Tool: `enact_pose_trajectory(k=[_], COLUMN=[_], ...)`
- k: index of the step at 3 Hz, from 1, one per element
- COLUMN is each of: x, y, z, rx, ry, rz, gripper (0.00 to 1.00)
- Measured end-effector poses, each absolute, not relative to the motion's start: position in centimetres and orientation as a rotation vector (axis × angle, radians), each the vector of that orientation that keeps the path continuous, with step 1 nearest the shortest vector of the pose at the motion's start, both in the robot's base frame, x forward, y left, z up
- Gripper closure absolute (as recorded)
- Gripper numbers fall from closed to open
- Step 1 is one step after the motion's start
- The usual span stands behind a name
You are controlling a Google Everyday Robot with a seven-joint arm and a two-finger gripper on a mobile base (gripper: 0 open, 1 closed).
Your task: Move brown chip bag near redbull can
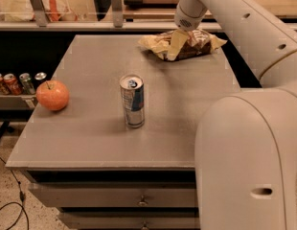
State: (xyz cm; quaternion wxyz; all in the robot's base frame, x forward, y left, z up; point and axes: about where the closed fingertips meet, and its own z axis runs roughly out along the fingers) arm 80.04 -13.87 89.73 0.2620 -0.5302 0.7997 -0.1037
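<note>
The brown chip bag [196, 43] lies crinkled at the table's far edge, right of centre, with a dark brown middle and pale tan ends. My gripper [175, 46] reaches down from the arm at the upper right and sits on the bag's left half, covering part of it. The redbull can [132, 101] stands upright near the middle of the table, blue and silver with an opened top. It is well in front and to the left of the bag, and apart from the gripper.
An orange-red apple [52, 95] sits near the table's [91, 147] left edge. Small cans [19, 83] stand in a row on a shelf left of the table. My arm's large white body [249, 157] fills the lower right. Drawers are below the tabletop.
</note>
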Motion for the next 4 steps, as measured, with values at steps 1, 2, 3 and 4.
enact_pose_trajectory(k=[1,2,3,4], x=[80.8,81.4,81.7,81.8], y=[-13.6,-13.1,-12.7,-12.5], z=[88.1,86.7,85.8,85.2], rx=[-1.426,-1.433,-1.443,-1.452], ry=[2.196,2.217,2.228,2.232], rz=[-0.275,-0.257,-0.243,-0.229], gripper=[0.00,0.00,0.08,0.32])
